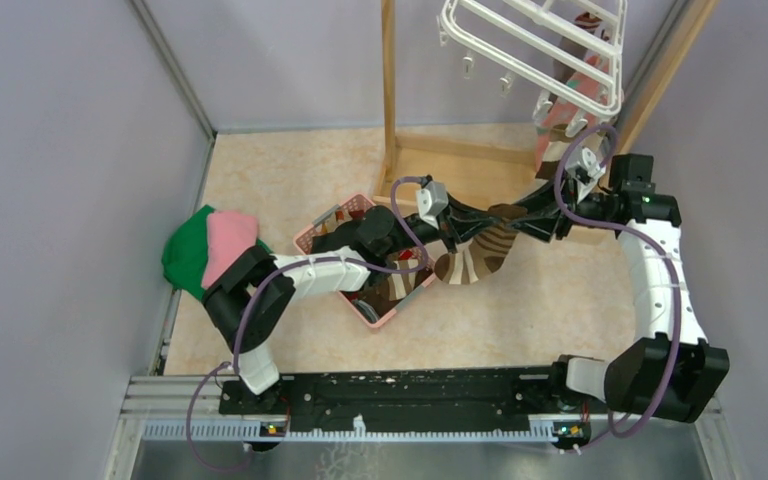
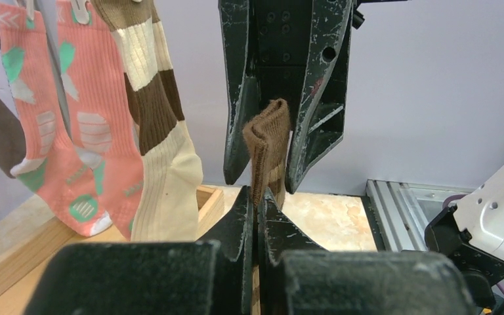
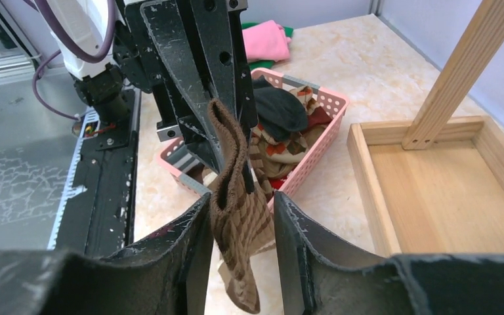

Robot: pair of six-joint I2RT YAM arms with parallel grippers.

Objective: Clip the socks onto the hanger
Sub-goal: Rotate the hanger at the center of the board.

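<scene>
Pale lilac walls enclose a desk (image 1: 560,300) with a beige marbled top.

- Left pincer (image 2: 258,200): shut tight on the folded cuff of a brown striped sock (image 1: 480,260). It holds the sock in the air between the two arms, above the desk and just right of the basket (image 1: 310,235). The cuff stands up as a doubled loop and the foot hangs down below.
- Right pincer (image 3: 243,203): fingers partly apart, one on each side of the same sock just below the cuff. The fabric fills most of the gap. Whether the pads press on it cannot be told, and no firm pinch shows.
- The two pincers face each other tip to tip, with the sock between them.
- Hanger (image 1: 520,40): white grid frame at upper right, hung from the wooden stand (image 1: 390,90), with small clips dangling under it.
- Already clipped there: two pink socks (image 2: 72,131), and beside them a colour-blocked sock (image 2: 157,131) in brown and cream. All hang straight down, and a darker item at the far left edge is cut off.
- Basket: pink, perforated, on the desk under the left arm. It holds a black sock (image 3: 279,108) and a diamond-pattern sock (image 3: 289,147), piled loosely.
- Folded green and pink cloths (image 1: 205,250) lie by the left wall.
- The stand's base is a shallow wooden tray (image 3: 433,184) with two posts rising from it.
</scene>
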